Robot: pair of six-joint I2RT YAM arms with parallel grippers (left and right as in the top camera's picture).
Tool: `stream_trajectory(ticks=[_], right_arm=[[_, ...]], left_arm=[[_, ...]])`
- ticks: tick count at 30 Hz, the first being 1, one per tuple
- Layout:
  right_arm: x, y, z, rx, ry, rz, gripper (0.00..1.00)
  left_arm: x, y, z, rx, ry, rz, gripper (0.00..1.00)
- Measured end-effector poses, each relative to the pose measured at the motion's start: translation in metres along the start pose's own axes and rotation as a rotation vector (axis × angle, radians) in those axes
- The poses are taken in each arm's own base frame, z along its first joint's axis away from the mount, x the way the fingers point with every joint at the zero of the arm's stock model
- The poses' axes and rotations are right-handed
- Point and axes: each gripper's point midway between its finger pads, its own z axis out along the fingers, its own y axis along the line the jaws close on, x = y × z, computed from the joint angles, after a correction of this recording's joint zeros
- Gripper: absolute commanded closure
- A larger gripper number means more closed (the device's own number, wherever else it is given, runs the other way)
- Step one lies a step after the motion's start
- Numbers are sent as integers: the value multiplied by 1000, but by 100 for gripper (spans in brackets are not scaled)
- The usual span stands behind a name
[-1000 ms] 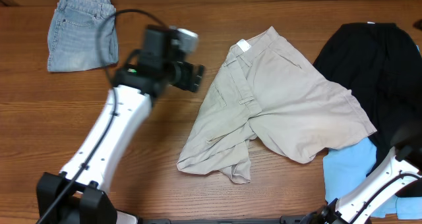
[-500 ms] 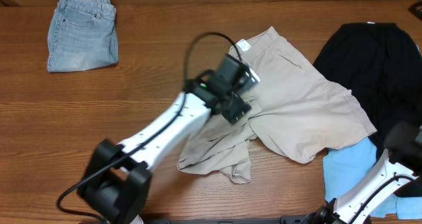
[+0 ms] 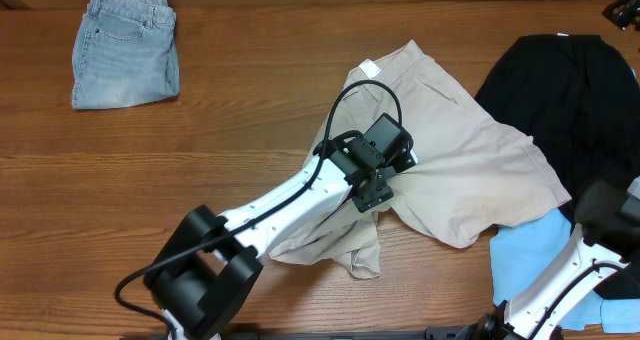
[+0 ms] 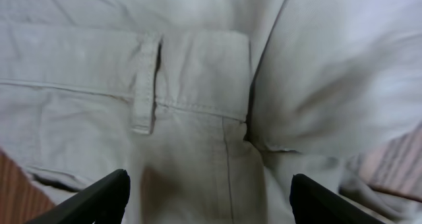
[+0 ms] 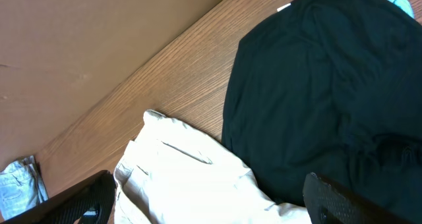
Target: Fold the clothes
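Reaching arm: the left gripper (image 4: pixel 214 207) hangs low over the middle of the beige shorts (image 3: pixel 450 150), near a belt loop (image 4: pixel 145 82).
Left pincer: fingers spread wide, one on each side of the cloth, pinching nothing.
Right pincer: the right gripper (image 5: pixel 211 204) is also spread wide and empty, above the black garment (image 3: pixel 570 100) at the right side.
Shorts: lying open and rumpled at the centre of the table (image 3: pixel 250 110), the leg nearest the robot bunched on itself.
Other clothes: denim shorts (image 3: pixel 125 50) well apart at the far left; blue cloth (image 3: pixel 525 255) just beside the beige hem.
Risk, thin grab: closing here may catch only the top layer or the loop, so the layer beneath would stay behind and the fold would come out skewed.
Risk, trapped creases: folding before the bunched leg is smoothed would likely lock the wrinkles in.
Risk, dragging: pulling one-handed from the middle could slide the whole garment towards the blue cloth or the black garment and tangle them.
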Motion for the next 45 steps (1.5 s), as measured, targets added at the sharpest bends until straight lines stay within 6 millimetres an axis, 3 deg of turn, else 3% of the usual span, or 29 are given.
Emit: stream_trajectory(ticks=[4, 7, 9, 11, 16, 18, 23, 28, 32, 45], right_arm=[[0, 0, 0, 1, 0, -1, 5], [0, 0, 0, 3, 0, 0, 5], [0, 0, 0, 2, 0, 0, 5], [0, 0, 0, 3, 0, 0, 5], [0, 0, 0, 2, 0, 0, 5], [0, 0, 0, 2, 1, -1, 5], [3, 7, 3, -2, 7, -16, 5], [10, 28, 10, -22, 29, -55, 5], [22, 50, 21, -45, 65, -94, 5], [107, 105, 97, -40, 353, -216, 5]], left_arm=[[9, -3, 16, 6, 45, 3, 33], [12, -2, 21, -5, 61, -2, 60], [11, 1, 21, -21, 60, -8, 71], [12, 4, 20, -38, 63, -22, 73], [8, 13, 12, -58, 73, -77, 90], [2, 26, 3, -76, 70, -120, 96], [-9, 75, -29, -126, 50, -263, 96], [-2, 127, -58, -173, 41, -413, 96], [31, 157, -67, -193, 100, -546, 96], [213, 240, -96, -246, 374, -1084, 94]])
